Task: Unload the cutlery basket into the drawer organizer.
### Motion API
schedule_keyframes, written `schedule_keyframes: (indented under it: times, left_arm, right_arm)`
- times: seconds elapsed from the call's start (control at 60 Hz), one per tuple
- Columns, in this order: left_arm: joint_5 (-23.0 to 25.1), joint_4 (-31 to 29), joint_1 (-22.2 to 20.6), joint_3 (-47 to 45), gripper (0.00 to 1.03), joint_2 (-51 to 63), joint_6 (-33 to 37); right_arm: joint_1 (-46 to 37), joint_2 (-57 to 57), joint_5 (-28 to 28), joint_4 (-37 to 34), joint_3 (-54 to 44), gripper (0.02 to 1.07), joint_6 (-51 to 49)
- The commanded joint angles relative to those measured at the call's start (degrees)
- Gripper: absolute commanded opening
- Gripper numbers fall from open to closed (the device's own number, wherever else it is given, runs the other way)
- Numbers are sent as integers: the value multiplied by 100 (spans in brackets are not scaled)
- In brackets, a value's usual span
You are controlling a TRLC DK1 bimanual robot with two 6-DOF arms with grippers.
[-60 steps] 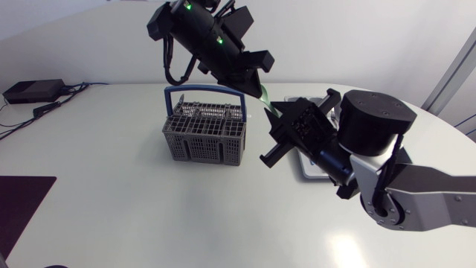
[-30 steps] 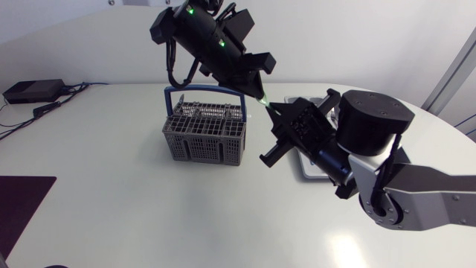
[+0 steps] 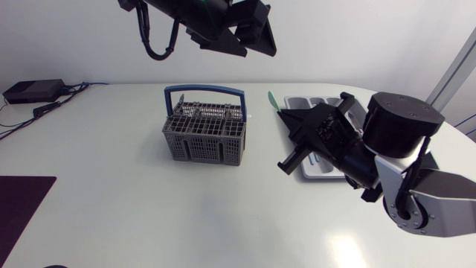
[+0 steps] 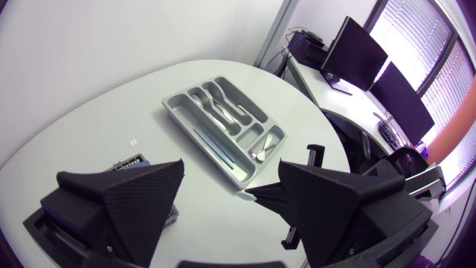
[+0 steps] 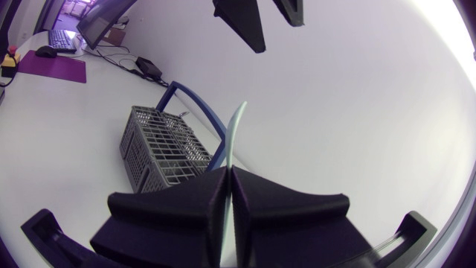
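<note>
Head view shows the left gripper (image 3: 244, 41) raised high above the table (image 3: 111, 208), well over the basket (image 3: 204, 134), released and holding nothing. The right arm comes in from the right. The right gripper (image 3: 284, 117) hangs between the basket and the organizer (image 3: 306, 173), over the organizer's end nearest the basket. It is clenched on a slim pale-green utensil (image 3: 271, 99), which sticks out past the fingertips. I cannot tell what kind of utensil it is.

The basket is grey with a blue handle. It stands upright on the table, beside the organizer but apart from it.

Right wrist view: the two fingers (image 5: 171, 208) press the utensil from both sides. The pale strip curves out ahead of them, with the basket beyond it. Past the strip's tip, the left gripper's two fingers hang well apart.

Left wrist view looks down on the organizer, a grey tray with several compartments. Silver cutlery (image 4: 223, 112) lies in the shorter compartments, and two slim bluish pieces lie in the long one. A corner of the basket shows beside one of the left gripper's fingers. The utensil's pale tip shows beside the other.
</note>
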Motion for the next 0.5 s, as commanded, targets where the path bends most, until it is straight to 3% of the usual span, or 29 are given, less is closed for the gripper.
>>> schedule_keyframes:
  times: [0.0, 0.167, 0.483]
  left_arm:
    - [61, 23, 81, 31, 96, -54, 99]
    - [-97, -12, 107, -101, 96, -98, 451]
    - [-1037, -276, 397, -1094, 98, -405, 2050]
  right_arm:
    - [-85, -124, -72, -74, -164, 10, 38]
    - [-225, -256, -344, -110, -358, 10, -199]
    - [-2563, -563, -2427, -505, -797, 10, -1816]
